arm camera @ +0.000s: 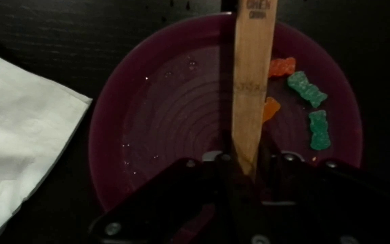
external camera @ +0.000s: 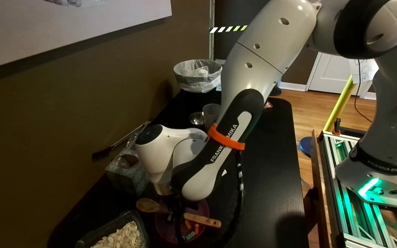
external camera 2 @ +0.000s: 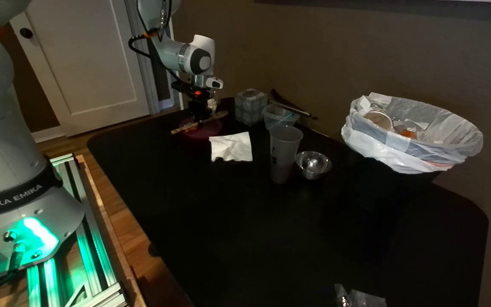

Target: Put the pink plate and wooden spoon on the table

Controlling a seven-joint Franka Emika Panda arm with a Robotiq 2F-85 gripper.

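The wooden spoon (external camera: pixel 202 219) lies across my gripper (external camera: pixel 175 212), which is shut on its handle. In the wrist view the handle (arm camera: pixel 252 74) runs up from between the fingertips (arm camera: pixel 245 161); the spoon's bowl end is out of view there. The pink plate (arm camera: pixel 108 128) sits on the black table (arm camera: pixel 59 64) directly below the gripper, with several gummy candies on it. In both exterior views the spoon (external camera 2: pixel 184 128) spans over the plate (external camera 2: pixel 205 133); I cannot tell whether it touches the rim. The table (external camera 2: pixel 262 238) also fills much of an exterior view.
A crumpled white napkin (external camera 2: pixel 231 147) lies beside the plate. A tissue box (external camera 2: pixel 250 106), clear container (external camera 2: pixel 277 115), tall cup (external camera 2: pixel 285 153), metal bowl (external camera 2: pixel 313 165) and bin (external camera 2: pixel 411 140) stand along the wall side. A tray of pale seeds (external camera: pixel 121 237) is close to the plate.
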